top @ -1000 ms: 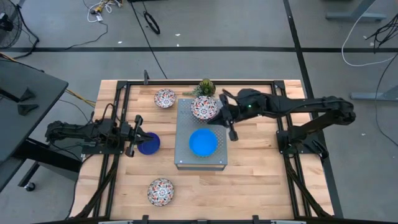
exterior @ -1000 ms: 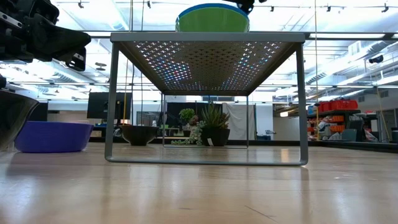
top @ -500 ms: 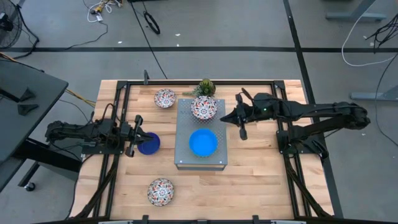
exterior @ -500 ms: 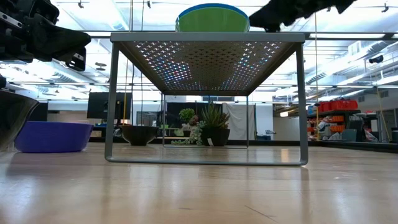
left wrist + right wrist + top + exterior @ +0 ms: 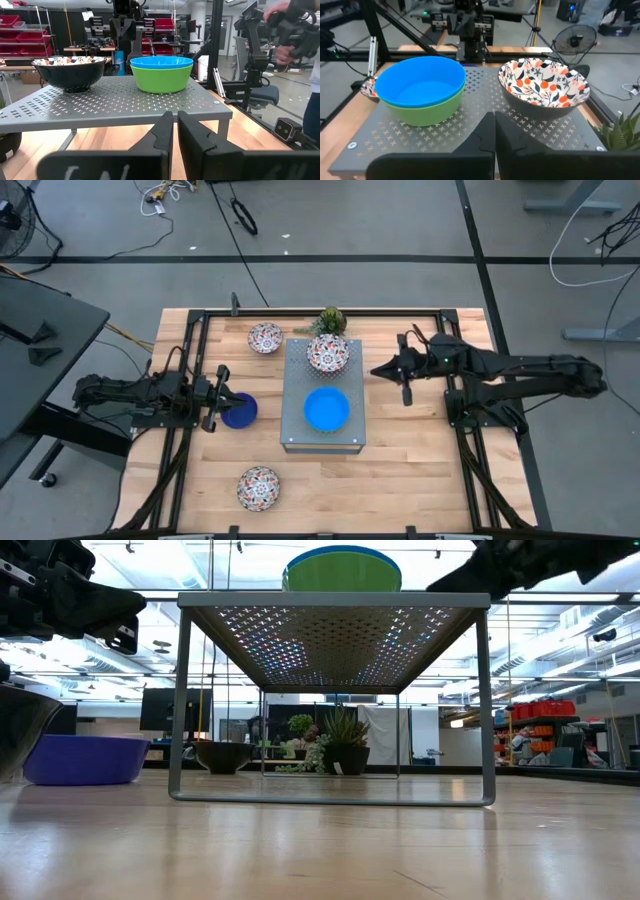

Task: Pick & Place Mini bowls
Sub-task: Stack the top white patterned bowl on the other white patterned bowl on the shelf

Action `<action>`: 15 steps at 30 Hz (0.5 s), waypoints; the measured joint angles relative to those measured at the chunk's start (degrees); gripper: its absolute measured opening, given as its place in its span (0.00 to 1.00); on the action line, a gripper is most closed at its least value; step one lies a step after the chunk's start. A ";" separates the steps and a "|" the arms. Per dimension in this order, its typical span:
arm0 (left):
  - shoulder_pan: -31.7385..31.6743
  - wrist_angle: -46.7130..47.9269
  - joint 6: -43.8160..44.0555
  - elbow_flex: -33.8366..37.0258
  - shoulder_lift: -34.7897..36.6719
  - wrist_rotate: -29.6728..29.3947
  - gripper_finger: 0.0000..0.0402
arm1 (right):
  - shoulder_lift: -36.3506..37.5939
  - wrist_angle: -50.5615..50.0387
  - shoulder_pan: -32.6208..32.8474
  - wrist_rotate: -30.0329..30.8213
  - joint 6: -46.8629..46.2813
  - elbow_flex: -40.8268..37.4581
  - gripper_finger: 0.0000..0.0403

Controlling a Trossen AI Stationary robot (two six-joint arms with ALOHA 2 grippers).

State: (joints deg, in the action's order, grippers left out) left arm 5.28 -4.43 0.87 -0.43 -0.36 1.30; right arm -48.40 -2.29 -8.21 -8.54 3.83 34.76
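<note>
A grey perforated box (image 5: 322,430) stands mid-table. On its top sit a floral bowl (image 5: 327,353) and a light blue bowl (image 5: 326,409) nested in a bright green bowl (image 5: 427,112). The dark blue bowl (image 5: 241,412) rests on the table to the box's left. Two more floral bowls lie on the wood, one by the far edge (image 5: 265,337) and one near the front (image 5: 258,487). My left gripper (image 5: 224,400) is shut and hovers beside and above the dark blue bowl (image 5: 85,760). My right gripper (image 5: 376,369) is shut and hangs in the air right of the box, pointing at it.
A small spiky plant (image 5: 331,319) stands at the far edge behind the box. Black frame rails (image 5: 190,360) run along the table's left and right sides. Bare wood lies in front of the box and to its right (image 5: 410,460).
My right gripper has drawn back from beside the floral bowl on the box toward the table's right edge, clear of the box top. The floral bowl has stayed on the box. The left arm has kept still.
</note>
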 joint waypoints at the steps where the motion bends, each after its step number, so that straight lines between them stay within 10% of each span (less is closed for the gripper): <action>1: 0.00 0.00 0.02 0.00 0.00 -0.02 0.07 | 0.90 0.40 0.02 -0.01 -0.33 -0.76 0.00; 15: 0.00 0.01 0.00 0.00 0.00 -0.01 0.07 | 11.40 6.70 0.02 -0.04 -4.01 -11.44 0.00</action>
State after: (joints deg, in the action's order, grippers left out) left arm 5.28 -4.41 0.86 -0.43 -0.36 1.29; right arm -37.00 4.41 -8.19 -8.58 -0.19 23.32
